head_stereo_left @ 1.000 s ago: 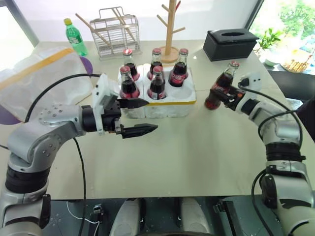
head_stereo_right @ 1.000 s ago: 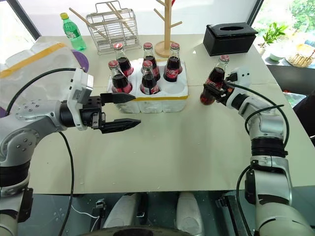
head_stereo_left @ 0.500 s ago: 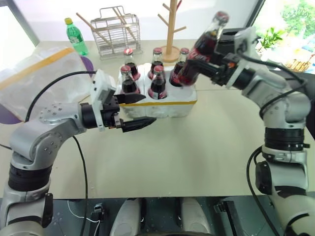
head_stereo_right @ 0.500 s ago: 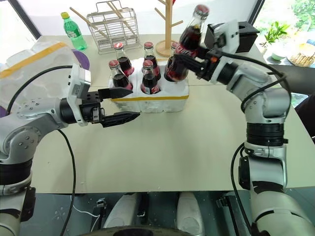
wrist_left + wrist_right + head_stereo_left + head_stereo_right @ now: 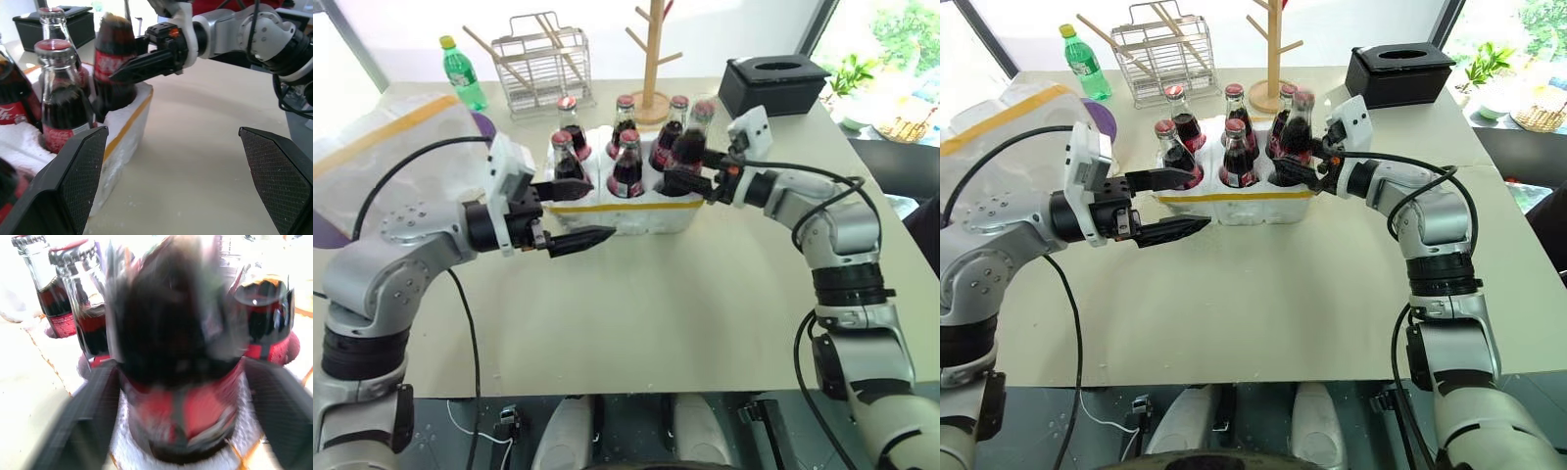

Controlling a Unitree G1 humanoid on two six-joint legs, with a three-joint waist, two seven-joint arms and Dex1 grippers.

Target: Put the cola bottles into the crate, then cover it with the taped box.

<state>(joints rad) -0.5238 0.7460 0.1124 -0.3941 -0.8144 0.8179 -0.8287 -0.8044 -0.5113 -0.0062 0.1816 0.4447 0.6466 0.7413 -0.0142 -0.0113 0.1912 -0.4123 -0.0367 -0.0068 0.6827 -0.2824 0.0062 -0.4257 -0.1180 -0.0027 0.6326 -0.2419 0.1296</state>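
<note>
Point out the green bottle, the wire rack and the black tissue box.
green bottle (image 5: 463,74), left eye view, on its label.
wire rack (image 5: 544,65), left eye view, on its front mesh.
black tissue box (image 5: 771,88), left eye view, on its front wall.

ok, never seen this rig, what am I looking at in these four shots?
A humanoid robot with two arms, each ending in a two-fingered claw. Two pictures come from its head, looking down over a table; the other two come from cameras on its wrists. A low foam crate holds five cola bottles. The right claw is at the near-right bottle, which is not yet down in its well; whether it grips it is unclear. The left claw is open and holds nothing, beside the crate. The taped box waits at the left. Behind are a green bottle, a wire rack and a black box.
</note>
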